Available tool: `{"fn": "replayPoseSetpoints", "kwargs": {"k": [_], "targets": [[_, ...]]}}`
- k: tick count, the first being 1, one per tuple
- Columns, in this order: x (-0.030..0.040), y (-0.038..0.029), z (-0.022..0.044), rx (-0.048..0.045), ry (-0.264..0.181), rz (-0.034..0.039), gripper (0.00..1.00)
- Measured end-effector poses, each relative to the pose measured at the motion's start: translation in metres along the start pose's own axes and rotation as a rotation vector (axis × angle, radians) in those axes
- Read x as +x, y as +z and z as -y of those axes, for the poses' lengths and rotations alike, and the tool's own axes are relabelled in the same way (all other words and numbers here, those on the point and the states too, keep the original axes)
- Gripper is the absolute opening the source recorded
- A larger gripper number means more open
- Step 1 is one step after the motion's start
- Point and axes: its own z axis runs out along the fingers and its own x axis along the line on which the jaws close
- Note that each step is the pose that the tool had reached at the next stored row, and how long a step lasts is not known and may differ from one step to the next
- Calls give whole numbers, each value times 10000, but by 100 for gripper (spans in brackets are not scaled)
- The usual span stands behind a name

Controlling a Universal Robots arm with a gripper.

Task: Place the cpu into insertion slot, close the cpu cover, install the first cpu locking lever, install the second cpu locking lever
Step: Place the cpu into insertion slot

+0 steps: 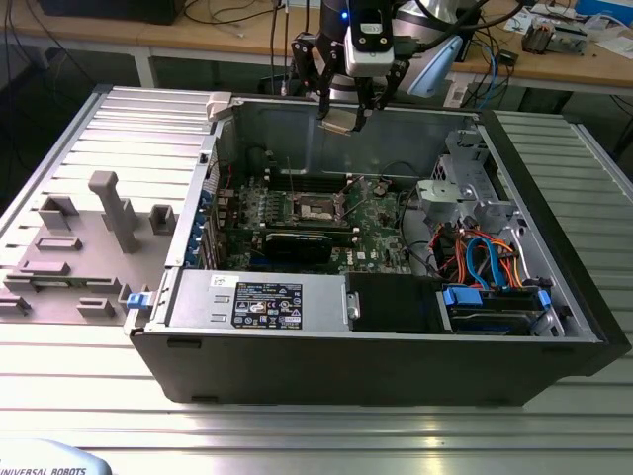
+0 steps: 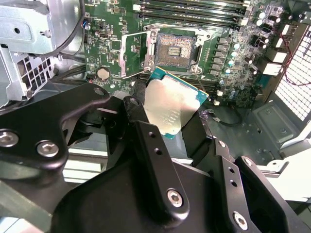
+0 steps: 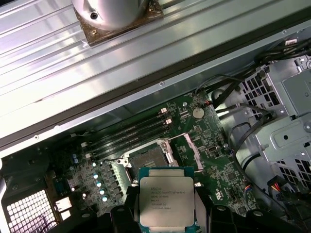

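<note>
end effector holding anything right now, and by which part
The flat square silver-topped cpu, clamped by two opposite edges in the black end effector.

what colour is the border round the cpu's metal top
Teal green, framing the cpu; clearest in the second wrist view.

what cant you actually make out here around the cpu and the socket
First wrist view: the cpu covers part of the socket.
Second wrist view: the black fingers of the gripper hide the cpu edges they clamp.
Exterior view: the socket pins are too small to make out.
Both wrist views: the cpu's underside faces away from the cameras.
</note>
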Motion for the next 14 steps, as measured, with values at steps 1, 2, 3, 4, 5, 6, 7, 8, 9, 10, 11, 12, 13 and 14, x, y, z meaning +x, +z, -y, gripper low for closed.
{"fn": "replayPoseSetpoints", "kwargs": {"k": [1, 2, 3, 4, 5, 6, 7, 8, 9, 10, 11, 12, 13, 14], "targets": [[0, 0, 0, 1, 7, 1, 54], [0, 0, 0, 0, 10, 1, 54], [0, 0, 0, 0, 13, 1, 54], [0, 0, 0, 0, 21, 1, 54], [0, 0, 0, 0, 35, 3, 54], [0, 0, 0, -1, 55, 5, 54], [0, 0, 0, -2, 107, 10, 54], [0, 0, 0, -3, 156, 14, 54], [0, 0, 0, -3, 193, 17, 54], [0, 0, 0, -5, 255, 23, 54], [0, 0, 0, -5, 302, 27, 54], [0, 0, 0, -7, 343, 30, 54], [0, 0, 0, -7, 379, 34, 54], [0, 0, 0, -6, 382, 34, 54]]}}
